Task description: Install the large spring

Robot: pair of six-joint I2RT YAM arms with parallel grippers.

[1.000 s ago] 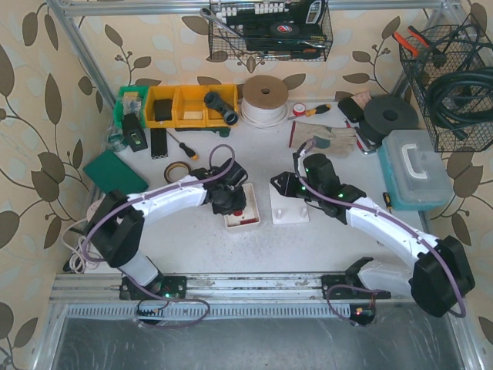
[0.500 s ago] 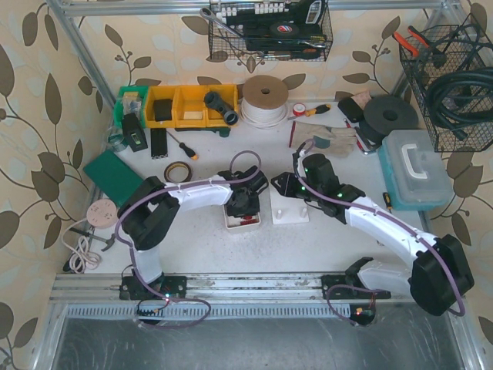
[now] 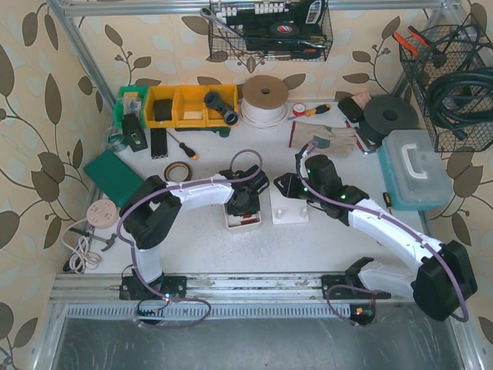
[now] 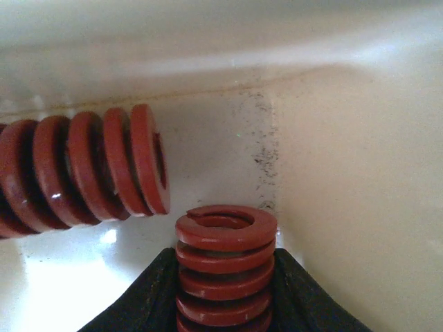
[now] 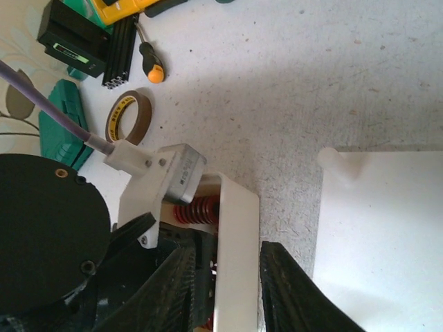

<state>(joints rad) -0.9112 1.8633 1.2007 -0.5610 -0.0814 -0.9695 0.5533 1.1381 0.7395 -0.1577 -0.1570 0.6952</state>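
Note:
A white tray [image 3: 231, 223] holds red springs. My left gripper [image 3: 245, 202] reaches down into it. In the left wrist view my left gripper [image 4: 223, 257] is shut on an upright large red spring [image 4: 225, 266] beside the tray wall [image 4: 346, 173]. A second red spring [image 4: 83, 169] lies on its side to its left. My right gripper [image 3: 276, 185] sits at the tray's right side. In the right wrist view my right gripper [image 5: 228, 245] is empty in the air near the tray, with a spring [image 5: 197, 209] showing inside. A white fixture plate [image 3: 291, 210] with posts lies to the right and shows in the right wrist view [image 5: 387, 228].
A tape roll [image 3: 176, 171], a screwdriver [image 3: 185, 146] and a green box [image 3: 115, 171] lie left of the tray. Yellow bins [image 3: 181, 105] and a cord spool [image 3: 265, 100] stand at the back. A toolbox [image 3: 412, 168] stands at the right.
My left arm swung its elbow inward and its gripper shifted a little right and down inside the tray, and is still moving slowly. My right arm has not moved.

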